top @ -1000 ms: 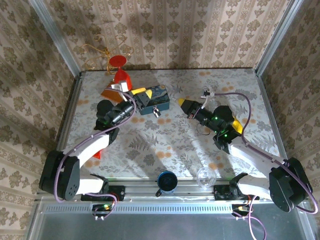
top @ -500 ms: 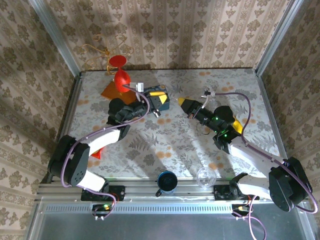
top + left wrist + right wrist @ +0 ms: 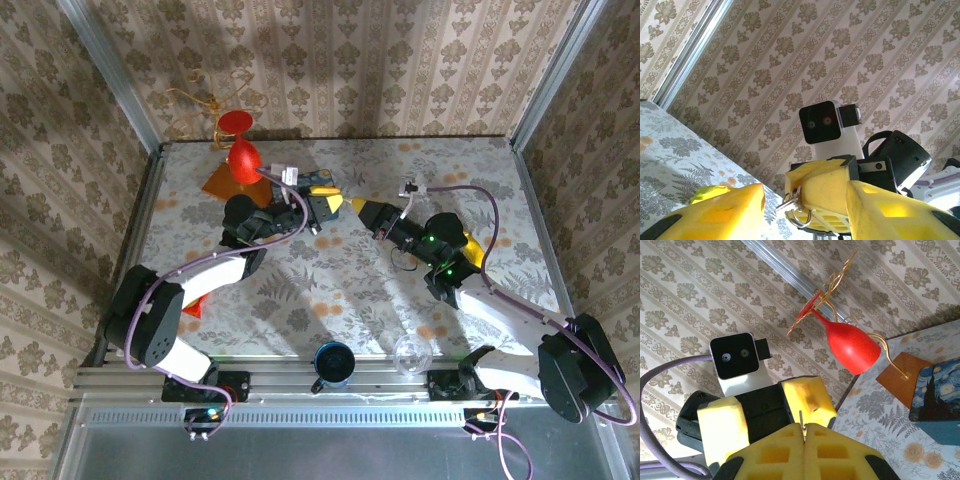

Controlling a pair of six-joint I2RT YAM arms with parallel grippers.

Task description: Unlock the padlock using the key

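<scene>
Left gripper [image 3: 325,200] has swung right to the key held up in the right gripper's fingers, jaws part-spread; approach step, so the right gripper [image 3: 365,212], pressed shut on the key [image 3: 801,416], likely must next hand it to the left gripper.

No lettering, numeral, brand mark, label or sign can be read on any surface in the overhead or wrist views.
</scene>
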